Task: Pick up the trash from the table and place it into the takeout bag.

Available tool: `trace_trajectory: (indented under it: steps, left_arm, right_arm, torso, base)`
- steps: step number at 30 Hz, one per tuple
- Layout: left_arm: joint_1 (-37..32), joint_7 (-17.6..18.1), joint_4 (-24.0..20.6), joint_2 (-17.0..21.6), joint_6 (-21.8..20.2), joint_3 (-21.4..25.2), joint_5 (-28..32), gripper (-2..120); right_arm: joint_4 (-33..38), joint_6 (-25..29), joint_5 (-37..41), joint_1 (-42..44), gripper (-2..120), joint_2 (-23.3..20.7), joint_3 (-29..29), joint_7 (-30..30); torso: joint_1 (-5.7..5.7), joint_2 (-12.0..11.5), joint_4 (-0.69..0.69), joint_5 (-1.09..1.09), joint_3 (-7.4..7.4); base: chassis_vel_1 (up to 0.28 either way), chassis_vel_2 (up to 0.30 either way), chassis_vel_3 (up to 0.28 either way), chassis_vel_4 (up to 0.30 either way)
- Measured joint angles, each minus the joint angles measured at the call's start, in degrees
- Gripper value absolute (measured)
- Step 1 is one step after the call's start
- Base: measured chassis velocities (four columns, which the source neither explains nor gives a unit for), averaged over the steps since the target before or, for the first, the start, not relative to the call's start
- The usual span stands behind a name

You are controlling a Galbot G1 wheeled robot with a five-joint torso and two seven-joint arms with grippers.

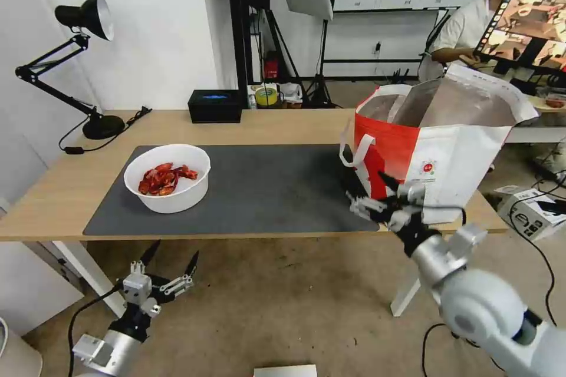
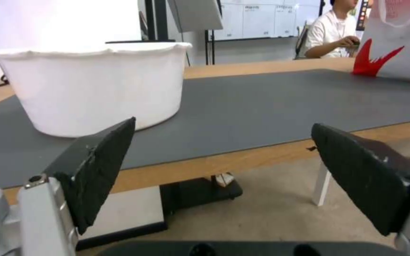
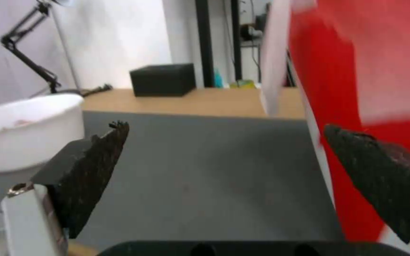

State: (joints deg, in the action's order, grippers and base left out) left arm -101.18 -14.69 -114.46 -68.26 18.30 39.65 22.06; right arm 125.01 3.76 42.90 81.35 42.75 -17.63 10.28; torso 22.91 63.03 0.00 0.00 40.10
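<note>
A white round bowl (image 1: pixel 168 179) of red crayfish shells, part of the trash, stands on the left of the dark grey mat (image 1: pixel 265 188) on the light-wood table (image 1: pixel 53 188). The takeout bag (image 1: pixel 448 153) stands open on the table's right end, foil lining showing. My left gripper (image 1: pixel 175 251) hangs open below the table's front edge, in front of the bowl (image 2: pixel 96 85). My right gripper (image 1: pixel 367 184) is open over the mat's right end, close beside the bag's red side panel (image 3: pixel 357 89). In the right wrist view the bowl (image 3: pixel 25 131) lies farther off across the mat.
A black desk lamp (image 1: pixel 88 17) stands at the table's back left, its cord trailing. A black box with a blue top (image 1: pixel 215 105) sits at the back edge. On the floor to the right lies a cardboard box (image 1: pixel 533 212). Bare mat stretches between bowl and bag.
</note>
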Motion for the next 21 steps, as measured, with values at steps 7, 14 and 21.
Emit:
trace_trajectory:
  steps: [7, 14, 21]
  left_arm:
    - [-0.08, -0.05, -0.01, -0.32, 0.24, -0.09, -0.11, 100]
    - [-0.43, -0.15, -0.2, -0.47, 0.41, -0.19, -0.16, 100]
    - [-0.71, -0.15, -0.45, -0.61, 0.33, -0.16, -0.13, 100]
  right_arm:
    - [-1.25, 3.05, -4.41, 6.77, 100, 2.43, -1.43, 1.35]
    - [-3.29, 4.49, -7.78, 9.5, 100, 4.04, -2.36, 2.97]
    - [-4.85, 5.08, -9.04, 10.21, 100, 5.07, -2.09, 3.38]
  torso:
    - [0.0, 0.0, -0.01, 0.0, 0.0]
    - [0.0, -0.01, 0.0, 0.0, 0.0]
    - [0.0, 0.0, 0.0, 0.0, 0.0]
  base:
    - [0.0, 0.0, 0.0, 0.0]
    - [0.0, 0.0, 0.0, 0.0]
    - [0.0, 0.0, 0.0, 0.0]
